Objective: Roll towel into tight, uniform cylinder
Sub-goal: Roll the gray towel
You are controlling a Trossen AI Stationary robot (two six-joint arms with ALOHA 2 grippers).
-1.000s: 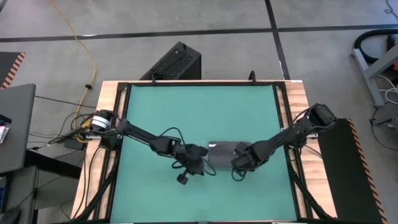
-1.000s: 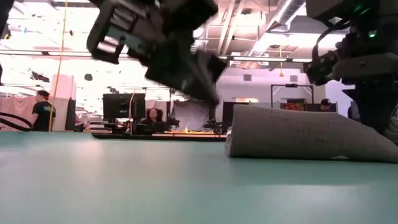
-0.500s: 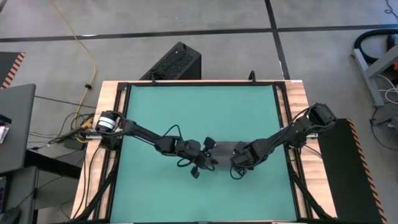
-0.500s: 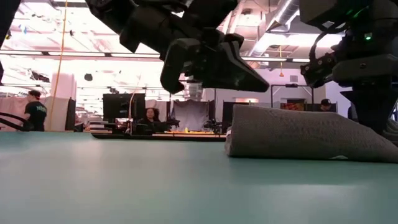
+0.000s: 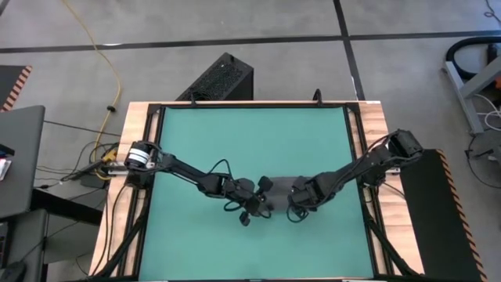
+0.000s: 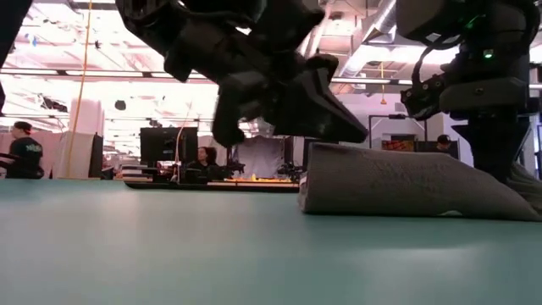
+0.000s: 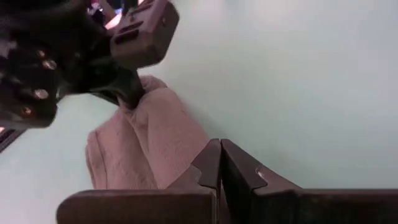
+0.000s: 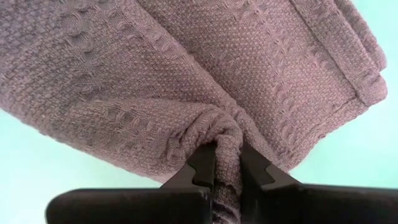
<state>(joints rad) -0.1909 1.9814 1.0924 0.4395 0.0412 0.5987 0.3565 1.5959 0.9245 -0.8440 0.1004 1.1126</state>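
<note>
From above, your left tool [image 5: 262, 197] has moved in against the left end of the towel [image 5: 280, 190], which sits mid-tabletop on the teal mat [image 5: 250, 137]; a black box [image 5: 219, 78] stands beyond the far edge. At table level, the towel [image 6: 398, 182] has slid slightly left. Your left wrist shows its fingers [image 7: 219, 165] closed at the towel's [image 7: 149, 146] edge. Your right tool [image 8: 227, 163] pinches a towel [image 8: 186, 74] fold.

The towel [image 5: 280, 191] lies on the mat [image 5: 203, 141] between my left gripper [image 5: 261, 197] and my right gripper [image 5: 297, 200], a black box [image 5: 219, 78] behind the table.
</note>
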